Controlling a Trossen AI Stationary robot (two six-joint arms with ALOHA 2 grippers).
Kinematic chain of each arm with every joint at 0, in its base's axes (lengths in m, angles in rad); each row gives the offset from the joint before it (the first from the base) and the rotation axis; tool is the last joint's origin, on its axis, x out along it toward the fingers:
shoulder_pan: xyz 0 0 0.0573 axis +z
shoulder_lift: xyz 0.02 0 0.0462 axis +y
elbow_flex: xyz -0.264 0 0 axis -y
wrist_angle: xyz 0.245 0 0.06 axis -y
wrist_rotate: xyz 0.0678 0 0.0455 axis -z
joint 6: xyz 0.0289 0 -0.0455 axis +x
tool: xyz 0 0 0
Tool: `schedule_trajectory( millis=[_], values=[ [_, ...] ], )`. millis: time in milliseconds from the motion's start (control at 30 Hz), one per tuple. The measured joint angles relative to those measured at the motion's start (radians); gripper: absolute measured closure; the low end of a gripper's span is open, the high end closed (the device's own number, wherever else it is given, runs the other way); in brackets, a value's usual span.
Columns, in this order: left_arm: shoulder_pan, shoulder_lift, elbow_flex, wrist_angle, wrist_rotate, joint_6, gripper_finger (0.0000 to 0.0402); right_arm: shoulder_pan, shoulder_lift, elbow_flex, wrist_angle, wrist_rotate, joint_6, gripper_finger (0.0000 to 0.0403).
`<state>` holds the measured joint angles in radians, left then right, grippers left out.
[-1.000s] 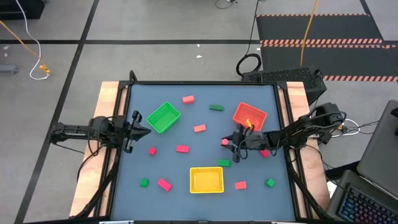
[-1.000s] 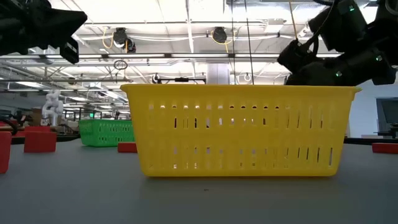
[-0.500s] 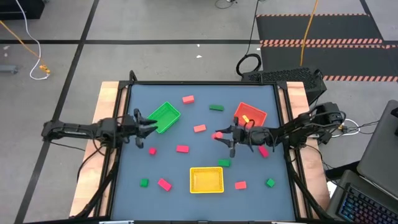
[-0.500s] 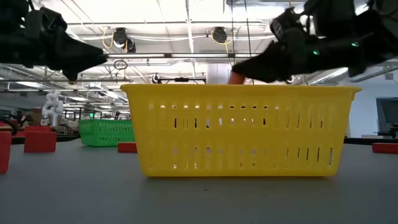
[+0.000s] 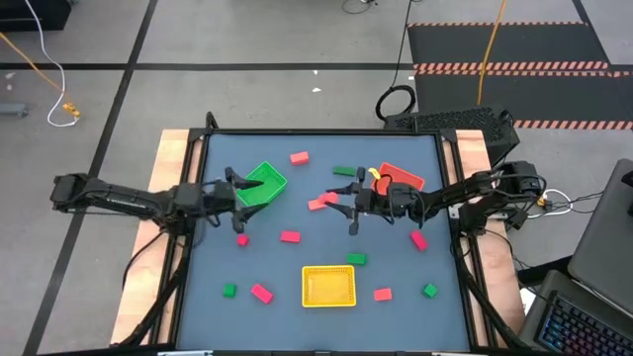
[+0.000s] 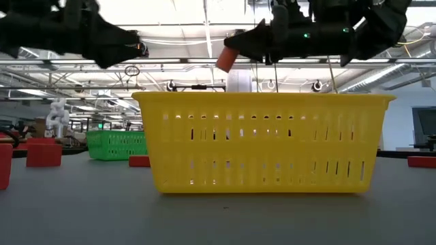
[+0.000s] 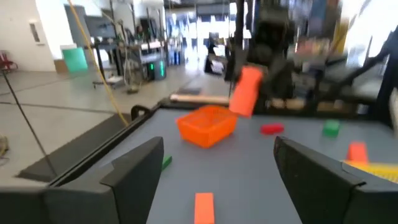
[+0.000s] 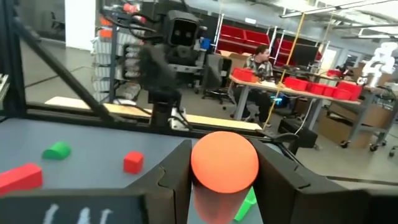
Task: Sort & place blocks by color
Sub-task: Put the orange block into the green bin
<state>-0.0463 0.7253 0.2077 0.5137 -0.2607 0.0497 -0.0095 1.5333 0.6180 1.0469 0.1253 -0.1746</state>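
right claw (image 5: 333, 199) pinching salmon block (image 6: 228, 58), now farther left; left claw (image 5: 234, 188) spread, advanced

Open table (image 5: 297, 213) lies between the two claws; trays (image 5: 328, 285) flank it.

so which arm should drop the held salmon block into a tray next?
Left. The right hand is holding out to it the salmon-pink block, lifted above the table with the red square tray just behind it. The left hand is open and empty by the green square tray.
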Motion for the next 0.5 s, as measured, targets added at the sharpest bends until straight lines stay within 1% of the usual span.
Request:
schedule_trajectory(
  millis=[100,200,267,500],
  values=[
    [0.005,0.124,0.087,-0.022,0.017,0.047,0.0107,-0.017,0.000,0.026,-0.003,-0.001,0.033,0.0283],
    [0.020,0.251,0.166,-0.023,0.050,0.053,0.0120,-0.024,0.000,0.050,-0.003,-0.005,0.059,0.0283],
    [0.028,0.328,0.216,-0.025,0.051,0.047,0.0128,-0.024,0.000,0.065,-0.007,-0.026,0.061,0.0283],
    [0.034,0.541,0.364,-0.019,0.052,0.034,0.0149,-0.024,0.000,0.084,-0.089,-0.019,0.077,0.0283]
  ],
)
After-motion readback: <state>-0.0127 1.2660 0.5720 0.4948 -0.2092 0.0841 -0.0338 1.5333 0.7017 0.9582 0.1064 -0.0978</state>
